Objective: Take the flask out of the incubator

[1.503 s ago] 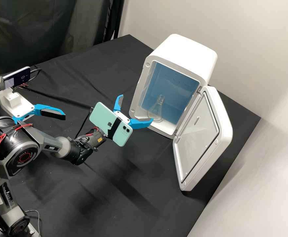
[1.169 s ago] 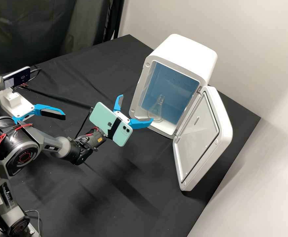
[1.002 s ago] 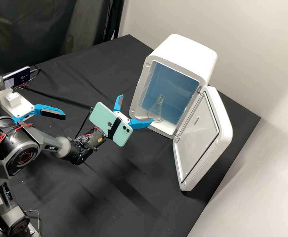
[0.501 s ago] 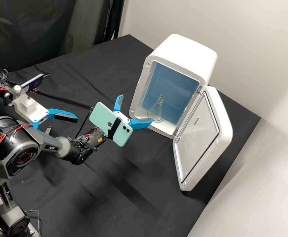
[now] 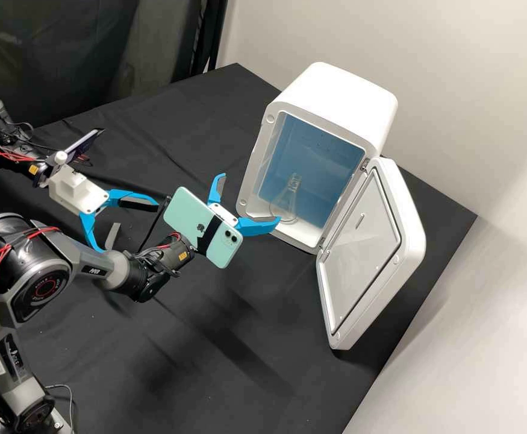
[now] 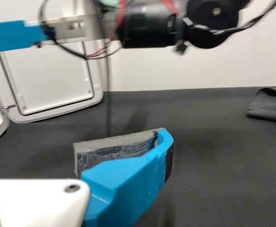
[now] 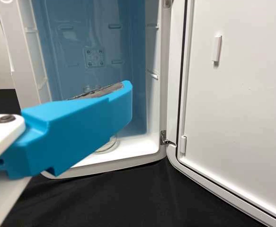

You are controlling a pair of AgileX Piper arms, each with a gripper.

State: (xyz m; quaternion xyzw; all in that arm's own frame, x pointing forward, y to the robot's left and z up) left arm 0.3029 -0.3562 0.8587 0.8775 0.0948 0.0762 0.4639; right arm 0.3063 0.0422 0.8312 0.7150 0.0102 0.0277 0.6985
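right gripper (image 5: 250, 199): 2 fingers spread wide, empty, at open incubator (image 5: 335, 99) mouth | flask (image 5: 290, 194): upright inside incubator, untouched | left gripper (image 5: 128, 226): spread, empty, well away from incubator

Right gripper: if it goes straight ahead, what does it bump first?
Probably the flask standing inside the open incubator. The right gripper points into its doorway, fingers open, though depth is hard to judge.

Left end effector (image 6: 75, 138), fingers (image 6: 128, 175) spread, above the black tabletop (image 6: 213, 142); white incubator door (image 6: 52, 80) and right arm (image 6: 175, 21) beyond.
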